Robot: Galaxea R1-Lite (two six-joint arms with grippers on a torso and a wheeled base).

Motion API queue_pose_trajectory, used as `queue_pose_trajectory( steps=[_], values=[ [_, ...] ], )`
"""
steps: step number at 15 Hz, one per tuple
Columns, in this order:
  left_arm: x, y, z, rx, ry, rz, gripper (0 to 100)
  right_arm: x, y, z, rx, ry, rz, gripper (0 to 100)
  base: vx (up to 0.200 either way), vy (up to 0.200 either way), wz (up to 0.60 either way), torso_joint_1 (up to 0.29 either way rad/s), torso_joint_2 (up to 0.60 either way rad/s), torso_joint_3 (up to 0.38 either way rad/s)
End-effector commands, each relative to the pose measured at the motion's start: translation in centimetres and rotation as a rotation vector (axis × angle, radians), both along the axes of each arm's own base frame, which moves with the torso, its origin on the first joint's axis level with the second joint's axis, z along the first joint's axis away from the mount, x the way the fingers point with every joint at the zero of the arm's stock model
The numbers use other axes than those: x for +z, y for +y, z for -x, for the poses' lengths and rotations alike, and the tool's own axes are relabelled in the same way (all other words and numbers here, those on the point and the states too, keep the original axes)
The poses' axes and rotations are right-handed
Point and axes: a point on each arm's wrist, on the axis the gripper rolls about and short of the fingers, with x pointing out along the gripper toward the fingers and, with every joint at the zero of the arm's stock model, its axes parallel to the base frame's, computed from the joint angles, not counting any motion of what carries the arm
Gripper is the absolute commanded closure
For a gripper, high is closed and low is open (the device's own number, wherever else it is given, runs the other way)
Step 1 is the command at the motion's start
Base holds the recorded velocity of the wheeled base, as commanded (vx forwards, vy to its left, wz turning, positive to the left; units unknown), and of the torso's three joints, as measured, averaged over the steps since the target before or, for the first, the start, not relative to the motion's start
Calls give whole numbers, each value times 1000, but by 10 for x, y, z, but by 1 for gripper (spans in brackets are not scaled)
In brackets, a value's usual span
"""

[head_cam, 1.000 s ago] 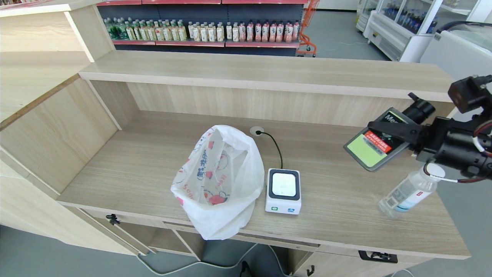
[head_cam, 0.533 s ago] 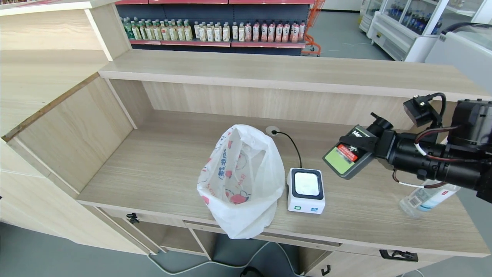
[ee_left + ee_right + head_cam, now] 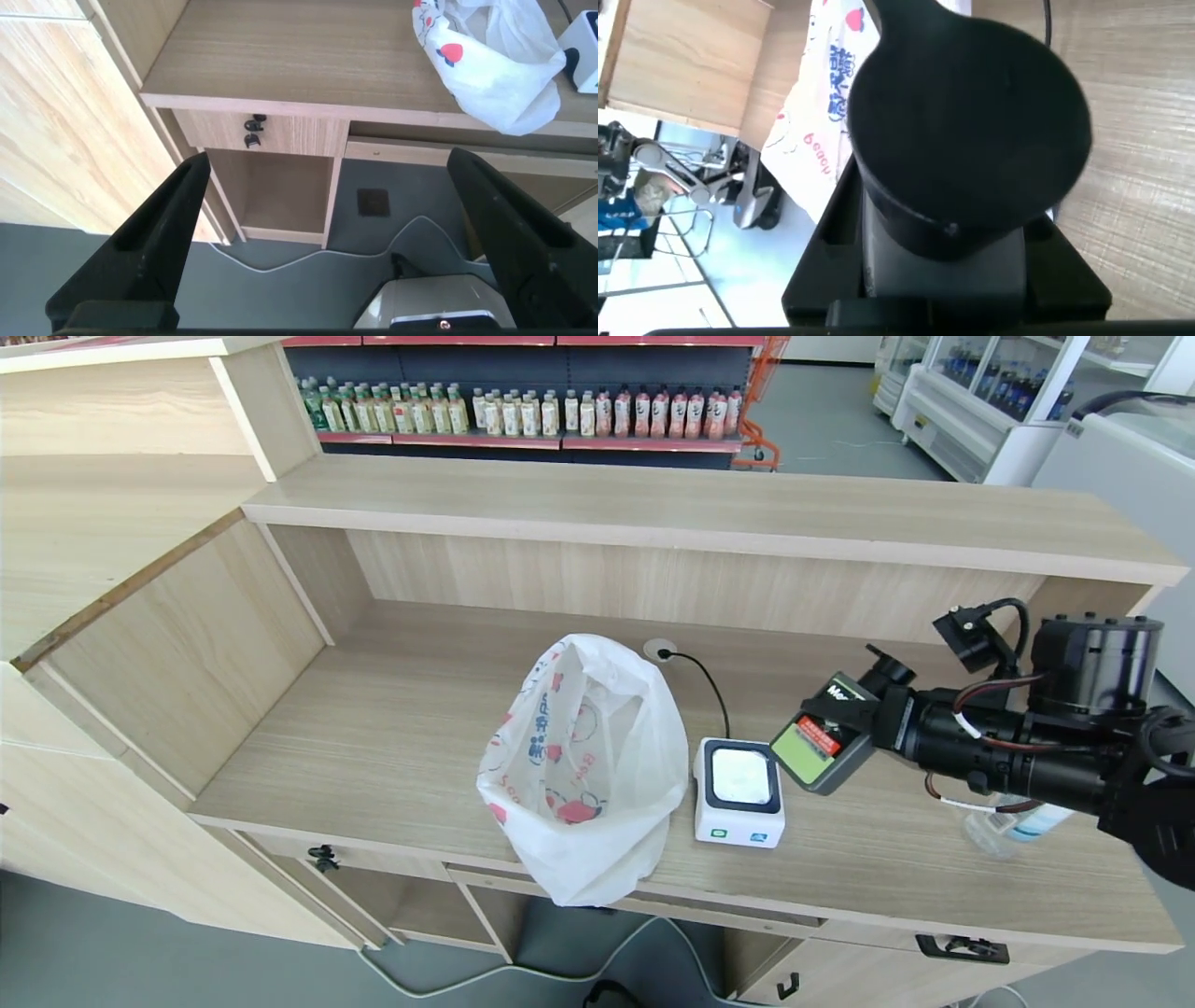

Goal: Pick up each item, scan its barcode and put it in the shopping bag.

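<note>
Right pincer [image 3: 840, 728] is pinching a green-faced packet [image 3: 805, 753], tilted above the surface [image 3: 401, 737] just right of the scanner [image 3: 739, 782]; the open shopping bag [image 3: 583, 775] is standing just left of it, a bottle [image 3: 1013, 826] is standing half hidden under the arm, and the left pincer [image 3: 329, 163] is hanging spread

the white plastic shopping bag [image 3: 583, 775] bears blue characters and red figures, too small to read. the dark flat box with a green face [image 3: 808, 749] carries white lettering and a red label, equally illegible.
</note>
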Motion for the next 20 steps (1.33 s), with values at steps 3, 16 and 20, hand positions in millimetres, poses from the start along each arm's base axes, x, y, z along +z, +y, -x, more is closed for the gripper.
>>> queue_pose_trajectory(
  steps=[3,16,20],
  values=[
    [0,0,0,0,1,0,0,-23,3,-17,3,-2,17,100,0,0,0,0,0,0],
    [0,0,0,0,1,-1,0,-51,9,-31,104,-45,26,100,0,0,0,0,0,0],
    [0,0,0,0,1,0,0,-59,11,-40,108,-82,19,100,0,0,0,0,0,0]
  ],
)
